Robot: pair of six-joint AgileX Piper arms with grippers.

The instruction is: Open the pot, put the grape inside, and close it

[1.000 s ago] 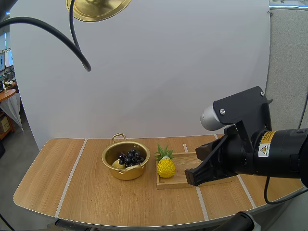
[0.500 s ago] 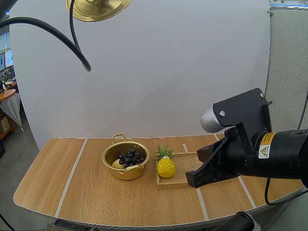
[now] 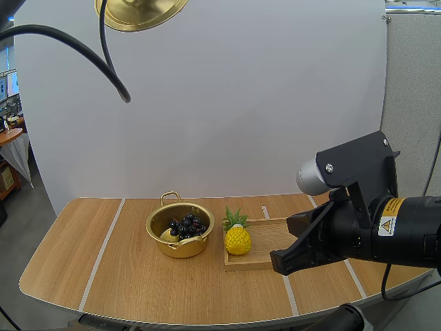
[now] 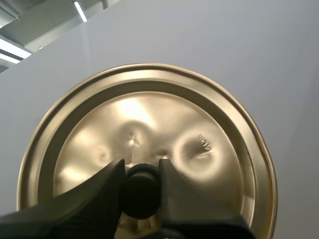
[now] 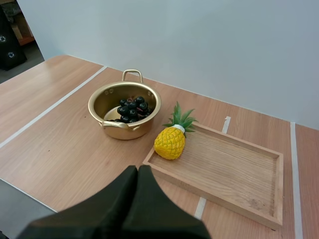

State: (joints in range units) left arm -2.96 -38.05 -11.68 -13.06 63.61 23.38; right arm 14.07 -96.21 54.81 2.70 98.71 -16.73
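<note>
A gold pot (image 3: 180, 236) (image 5: 124, 110) stands uncovered on the table, with a bunch of dark grapes (image 3: 187, 225) (image 5: 130, 108) inside it. Its gold lid (image 3: 140, 12) (image 4: 149, 144) hangs high above the table's left side. My left gripper (image 4: 141, 181) is shut on the lid's black knob (image 4: 141, 194). My right gripper (image 5: 137, 174) (image 3: 289, 256) is shut on nothing and hovers over the table's front, right of the pot.
A wooden tray (image 3: 272, 243) (image 5: 224, 172) lies right of the pot. A yellow toy pineapple (image 3: 237, 236) (image 5: 171, 140) sits at the tray's left end. Pale tape lines (image 3: 103, 252) cross the tabletop.
My right arm has drawn back a little to the right and down. The lid, pot and grapes have stayed put.
</note>
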